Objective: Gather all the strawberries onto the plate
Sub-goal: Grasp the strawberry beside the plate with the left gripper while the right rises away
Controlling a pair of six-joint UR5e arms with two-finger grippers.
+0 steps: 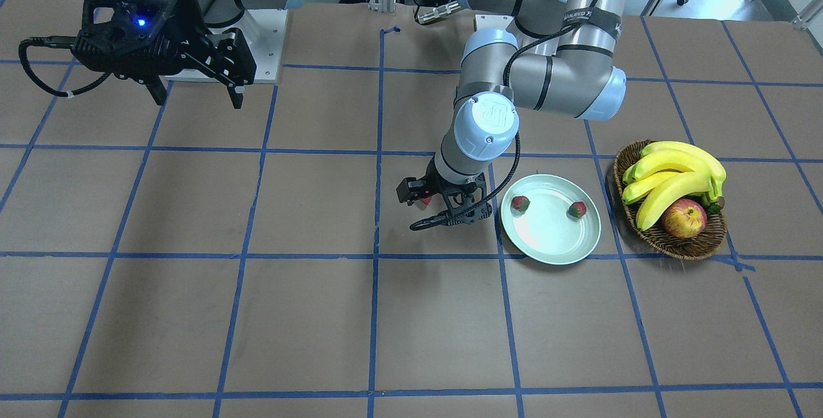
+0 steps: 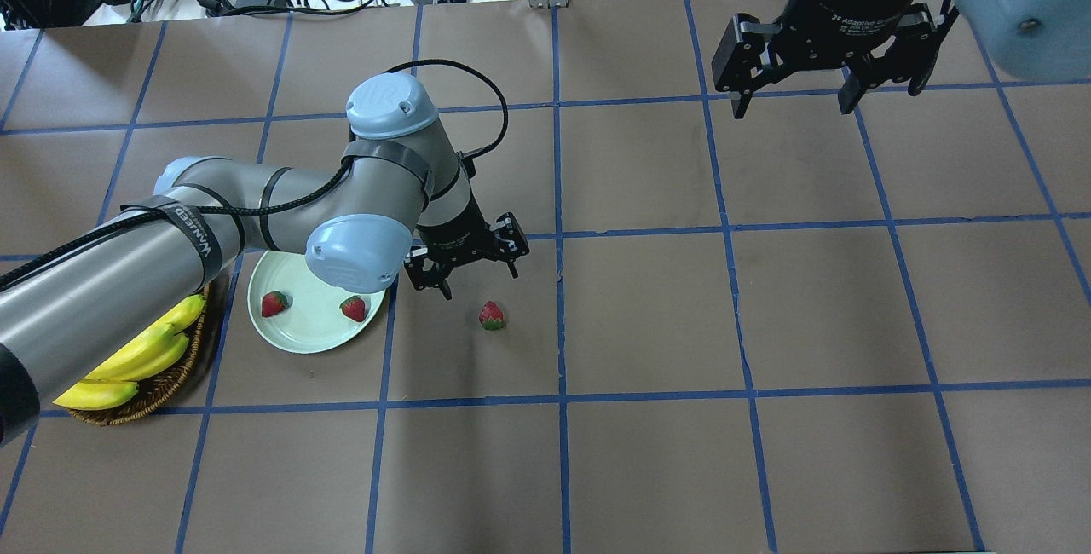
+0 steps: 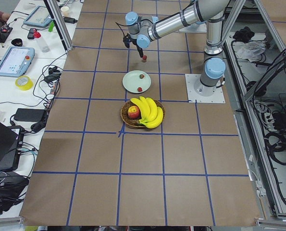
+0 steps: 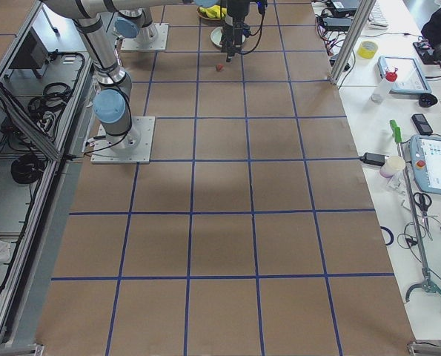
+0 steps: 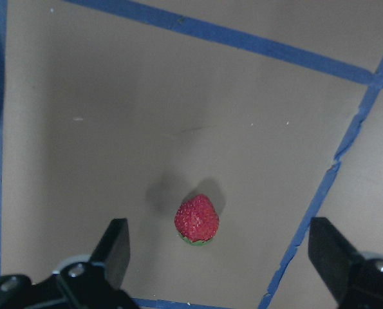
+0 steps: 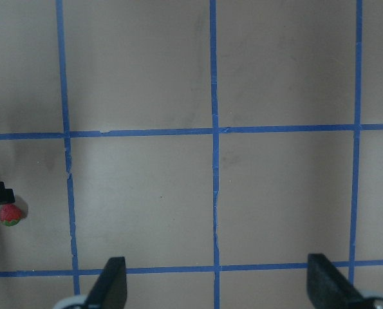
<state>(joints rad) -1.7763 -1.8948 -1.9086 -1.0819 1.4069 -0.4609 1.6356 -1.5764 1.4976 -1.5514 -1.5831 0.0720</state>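
Note:
The pale mint-green plate (image 1: 546, 235) (image 2: 311, 328) holds two strawberries (image 1: 520, 203) (image 1: 577, 209), which also show in the overhead view (image 2: 274, 303) (image 2: 353, 308). A third strawberry (image 2: 491, 315) (image 5: 197, 219) lies on the brown table to the right of the plate in the overhead view. My left gripper (image 2: 479, 281) (image 5: 220, 257) (image 1: 424, 207) is open and empty, hovering just above this berry, which sits between the fingers in the wrist view. My right gripper (image 2: 793, 106) (image 1: 198, 98) (image 6: 217, 286) is open and empty, high above the far right of the table.
A brown wicker basket (image 1: 672, 244) (image 2: 128, 409) with bananas (image 1: 672, 177) and an apple (image 1: 683, 218) stands beside the plate, on its side away from the loose berry. Blue tape lines grid the table. The left arm's wrist hangs over part of the plate in the overhead view.

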